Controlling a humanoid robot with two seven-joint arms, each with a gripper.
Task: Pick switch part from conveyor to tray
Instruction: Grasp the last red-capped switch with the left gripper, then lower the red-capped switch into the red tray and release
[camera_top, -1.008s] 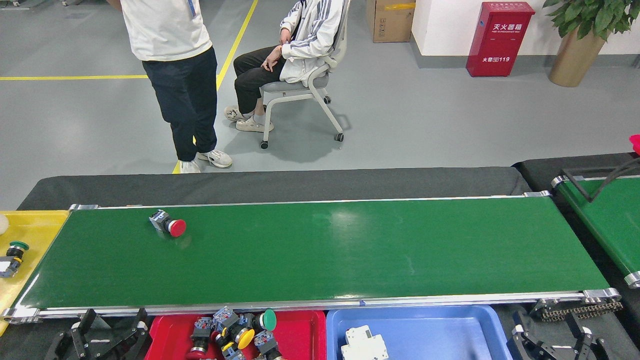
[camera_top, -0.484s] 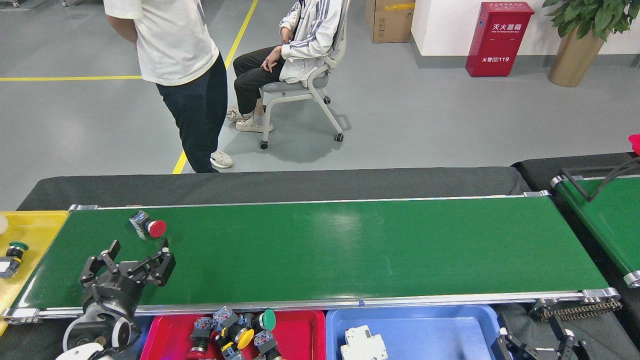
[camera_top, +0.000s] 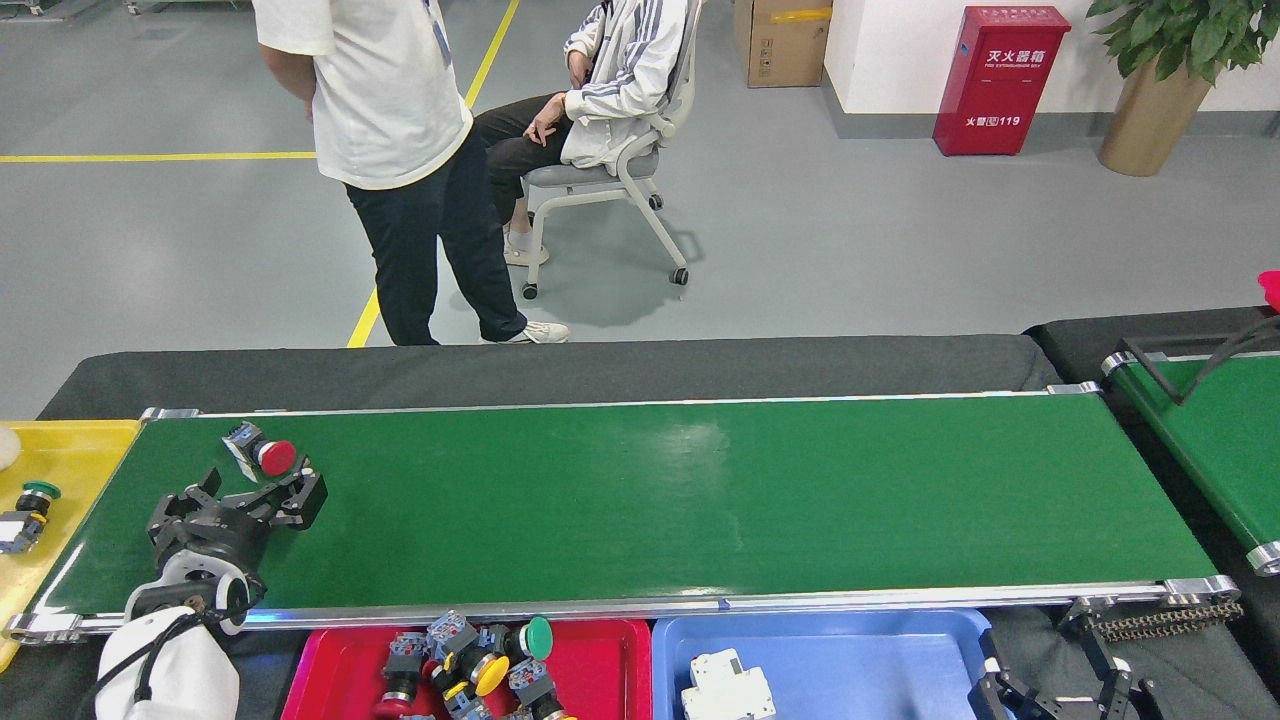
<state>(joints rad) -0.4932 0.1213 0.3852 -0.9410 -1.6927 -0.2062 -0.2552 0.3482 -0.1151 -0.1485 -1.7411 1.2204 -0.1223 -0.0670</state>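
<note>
The left arm reaches up from the bottom-left corner, white shell low, black wrist above it, and the left end effector (camera_top: 255, 490) hangs over the near-left part of the conveyor (camera_top: 700, 500) with its black fingers spread apart, nothing between them. Just beyond those fingertips lies the switch part (camera_top: 260, 452), a small grey block with a round red button cap, lying on its side on the belt near the far rail, close to the fingers but not touching them. The right end effector (camera_top: 1060, 690) only peeks in at the bottom-right edge, dark and partly cut off, but its fingers are visibly open. The belt is flat, matte green with a soft sheen, framed by silver rails. In front of it sits a glossy red tray (camera_top: 600, 660) piled with switch parts, yellow and green caps among them, and a blue tray (camera_top: 880, 650) holding a white blocky part. A yellow tray (camera_top: 70, 450) sits at the left end.
</note>
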